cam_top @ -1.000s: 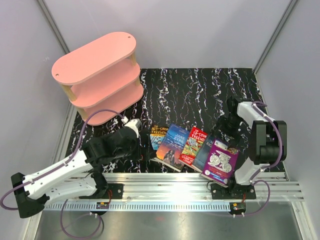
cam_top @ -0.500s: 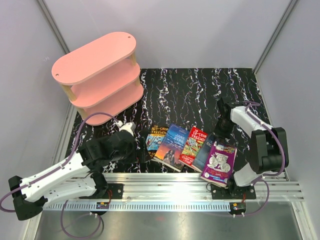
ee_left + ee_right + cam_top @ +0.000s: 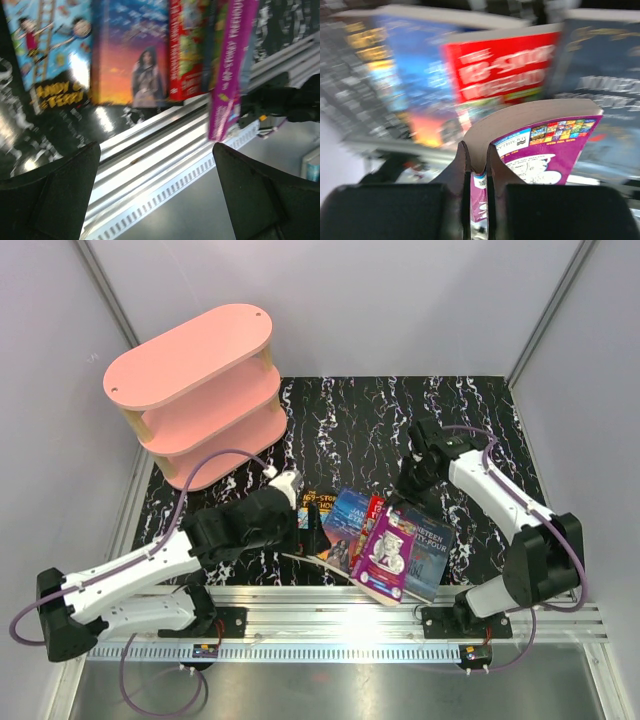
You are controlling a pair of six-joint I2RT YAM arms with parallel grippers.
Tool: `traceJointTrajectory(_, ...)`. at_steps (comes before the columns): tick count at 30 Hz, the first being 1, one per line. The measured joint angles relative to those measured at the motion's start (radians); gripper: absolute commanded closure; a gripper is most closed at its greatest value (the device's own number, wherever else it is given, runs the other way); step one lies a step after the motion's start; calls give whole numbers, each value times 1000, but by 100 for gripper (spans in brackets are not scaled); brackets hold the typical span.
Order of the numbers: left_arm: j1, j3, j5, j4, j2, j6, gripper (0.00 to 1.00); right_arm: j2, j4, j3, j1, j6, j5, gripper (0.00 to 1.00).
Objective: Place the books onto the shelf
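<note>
My right gripper [image 3: 479, 165] is shut on the edge of the purple-covered book [image 3: 545, 145], which hangs tilted above the other books [image 3: 388, 552]. Below it on the black marble table lie the blue-yellow Treehouse [image 3: 318, 505], the blue "Jane Eyre" [image 3: 348, 520], the red Treehouse [image 3: 505, 75] and the dark blue "Nineteen Eighty-Four" [image 3: 432, 545]. My left gripper [image 3: 312, 530] is open at the left end of the row, with nothing between its fingers [image 3: 55, 195]. The pink shelf [image 3: 190, 390] stands at the far left.
A metal rail [image 3: 330, 605] runs along the table's near edge, just in front of the books. Grey walls close in the table on the left, back and right. The right arm [image 3: 500, 495] arches over the table's right side.
My right gripper shut on the purple-covered book, lifted it and carried it left over the other books. The left gripper moved right to the row's left end, still open.
</note>
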Motion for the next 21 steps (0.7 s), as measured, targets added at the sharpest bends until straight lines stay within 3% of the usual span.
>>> traceJointTrajectory(8,-3,1,108,328,209,61,1,-81,34,48,14,103,-134,100)
traceJointTrajectory(13,-23,55,159,386,400,104,4,-87,50,48,14,145,-173,100)
traceJointTrajectory(14,-28,70,167,392,428,113,18,-87,51,48,14,149,-177,100)
traceJointTrajectory(16,-34,90,182,404,459,124,30,-87,51,48,14,156,-182,100)
traceJointTrajectory(20,-40,122,193,393,473,153,82,-87,54,49,14,163,-190,100)
traceJointTrajectory(21,-40,131,193,382,475,165,100,-87,57,49,14,166,-190,100)
